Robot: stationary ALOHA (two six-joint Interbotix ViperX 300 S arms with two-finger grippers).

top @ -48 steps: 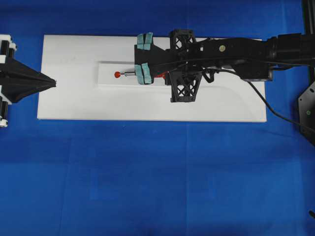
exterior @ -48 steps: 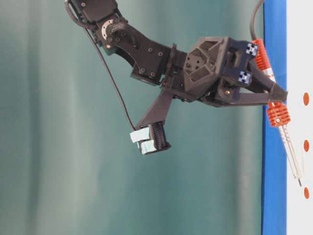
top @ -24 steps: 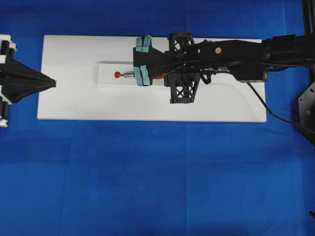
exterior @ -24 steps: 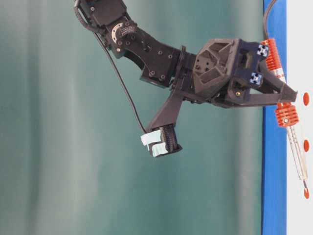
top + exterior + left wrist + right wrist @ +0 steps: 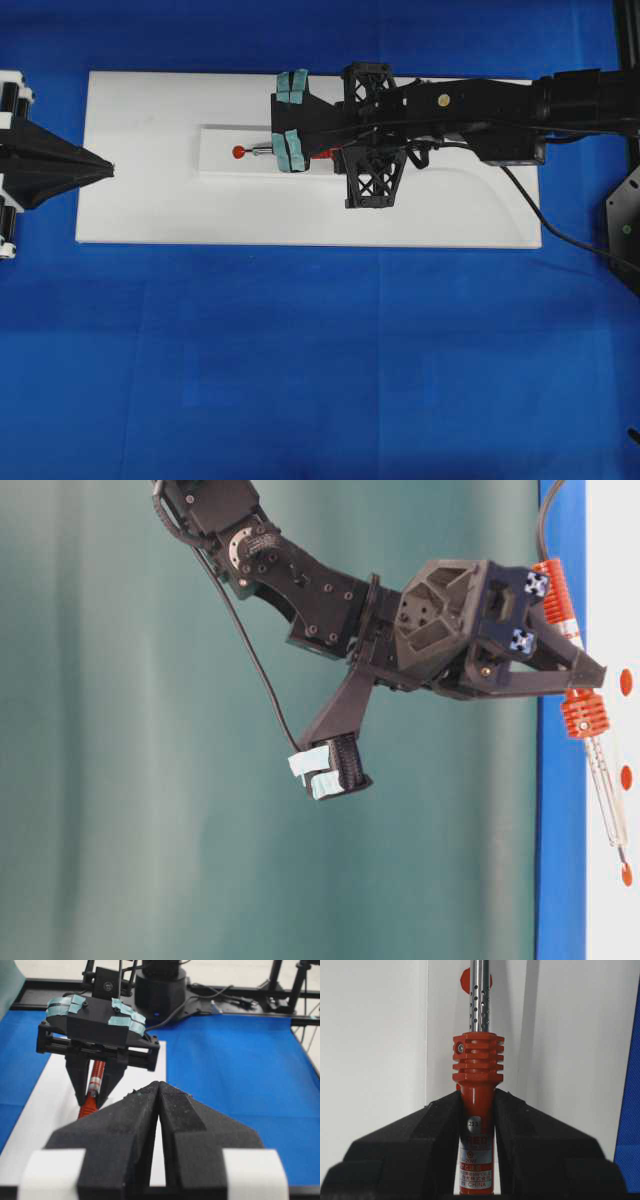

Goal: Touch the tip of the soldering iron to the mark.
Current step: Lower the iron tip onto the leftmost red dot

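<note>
The main risk, as I judge it, is touching the wrong dot, but the soldering iron (image 5: 583, 712) has its tip at the end dot (image 5: 626, 874), the mark, not the middle one. The right hand (image 5: 476, 1110) is clamped on the iron's red handle, shaft pointing past its fingertips. The left hand (image 5: 159, 1110) sits closed, well apart.

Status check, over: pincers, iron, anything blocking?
Right pincer shut on the soldering iron; left pincer shut, parked. Tip down at the end dot, the mark. Nothing blocking seen.
</note>
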